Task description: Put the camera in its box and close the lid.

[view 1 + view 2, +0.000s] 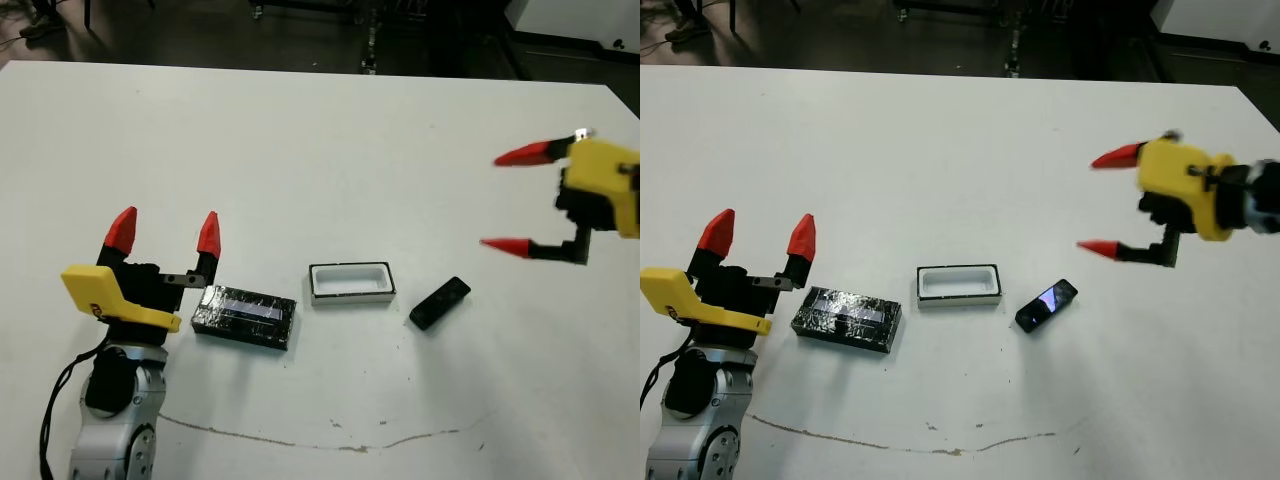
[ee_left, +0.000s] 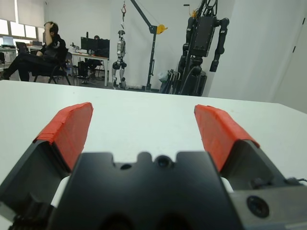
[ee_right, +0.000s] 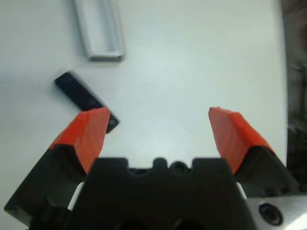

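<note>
The camera [image 1: 440, 302], a small glossy black slab, lies tilted on the table just right of the box [image 1: 351, 283], a shallow tray with a white lining. Left of the box lies the glossy black lid [image 1: 244, 315] with a pale stripe. My right gripper [image 1: 516, 200] hangs open above the table, up and to the right of the camera; its wrist view shows the camera [image 3: 81, 97] and the box [image 3: 99, 31] below it. My left gripper [image 1: 165, 233] stands open just left of the lid, fingers pointing up, holding nothing.
The white table [image 1: 300, 150] ends at a dark floor behind. A thin crack line [image 1: 300, 438] runs across the near part. In the left wrist view a seated person [image 2: 41, 52] and robot stands [image 2: 201, 43] show beyond the table.
</note>
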Available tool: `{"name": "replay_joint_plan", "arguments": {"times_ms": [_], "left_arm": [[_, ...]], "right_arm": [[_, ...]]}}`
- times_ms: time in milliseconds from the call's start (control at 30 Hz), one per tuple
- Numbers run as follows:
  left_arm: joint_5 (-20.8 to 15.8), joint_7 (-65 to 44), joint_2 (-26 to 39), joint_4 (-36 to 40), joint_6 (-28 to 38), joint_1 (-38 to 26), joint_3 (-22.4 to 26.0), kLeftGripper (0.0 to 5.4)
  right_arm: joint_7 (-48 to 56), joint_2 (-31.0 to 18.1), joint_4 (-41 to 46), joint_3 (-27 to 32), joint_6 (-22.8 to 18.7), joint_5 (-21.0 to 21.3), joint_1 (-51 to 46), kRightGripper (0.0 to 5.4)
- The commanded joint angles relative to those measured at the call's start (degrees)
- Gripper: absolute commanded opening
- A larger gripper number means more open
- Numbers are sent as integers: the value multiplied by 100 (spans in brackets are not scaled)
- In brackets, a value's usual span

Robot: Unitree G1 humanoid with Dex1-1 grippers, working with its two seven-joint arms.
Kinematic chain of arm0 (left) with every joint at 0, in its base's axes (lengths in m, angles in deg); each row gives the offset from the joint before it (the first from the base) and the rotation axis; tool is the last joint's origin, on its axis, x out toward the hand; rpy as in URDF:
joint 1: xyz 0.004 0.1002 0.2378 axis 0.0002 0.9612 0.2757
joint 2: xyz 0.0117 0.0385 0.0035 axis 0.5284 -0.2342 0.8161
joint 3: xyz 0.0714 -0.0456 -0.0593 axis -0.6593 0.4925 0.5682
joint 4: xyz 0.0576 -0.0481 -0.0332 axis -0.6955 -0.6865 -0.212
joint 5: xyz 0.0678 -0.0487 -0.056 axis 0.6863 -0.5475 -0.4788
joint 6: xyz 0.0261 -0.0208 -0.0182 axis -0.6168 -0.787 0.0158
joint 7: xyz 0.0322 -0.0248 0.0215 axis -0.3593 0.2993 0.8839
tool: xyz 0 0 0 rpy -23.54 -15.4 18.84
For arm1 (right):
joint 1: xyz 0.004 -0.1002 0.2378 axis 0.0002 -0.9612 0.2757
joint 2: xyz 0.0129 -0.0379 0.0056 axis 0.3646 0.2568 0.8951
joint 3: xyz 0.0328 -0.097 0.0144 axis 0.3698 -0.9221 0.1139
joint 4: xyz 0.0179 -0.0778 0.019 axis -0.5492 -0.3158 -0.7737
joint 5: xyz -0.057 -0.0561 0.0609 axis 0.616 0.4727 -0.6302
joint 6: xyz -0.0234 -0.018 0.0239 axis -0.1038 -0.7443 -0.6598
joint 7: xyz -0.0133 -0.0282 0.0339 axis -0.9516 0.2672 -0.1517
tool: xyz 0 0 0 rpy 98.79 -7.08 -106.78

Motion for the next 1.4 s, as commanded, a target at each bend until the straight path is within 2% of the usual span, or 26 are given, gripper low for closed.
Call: {"name": "replay_joint_plan", "arguments": {"times_ms": [33, 200, 300, 567, 767, 933, 1033, 1167, 1333, 1400], "left_arm": [[-3, 24, -3, 36, -25, 85, 9, 540], [1, 50, -27, 45, -13, 93, 9, 540], [2, 45, -23, 13, 9, 84, 12, 540], [-19, 81, -40, 68, -70, 81, -13, 540], [33, 75, -16, -1, 14, 54, 7, 540], [-12, 73, -31, 24, -34, 38, -6, 540], [-1, 117, -38, 91, -117, 50, -26, 540], [52, 148, -26, 125, -122, 59, -53, 540], [46, 171, -37, 127, -104, 70, -56, 540], [41, 176, -43, 117, -82, 75, -53, 540]], "right_arm": [[725, 3, -136, -501, 282, 338, 516, 534], [1446, 133, -247, -1487, 163, 775, 1164, 534], [1461, 157, -378, -2079, 178, 685, 1460, 534], [1461, 502, -728, -2964, 292, 812, 1704, 534], [1461, 747, -943, -3132, 623, 904, 1645, 534], [1461, 1023, -1088, -2987, 882, 1175, 1533, 534], [1461, 1151, -1077, -2960, 838, 1330, 1507, 534], [1461, 1245, -1078, -3010, 689, 1335, 1482, 534], [1461, 1280, -984, -2895, 982, 1475, 1347, 534], [1461, 1298, -1025, -2852, 992, 1456, 1287, 516]]}}
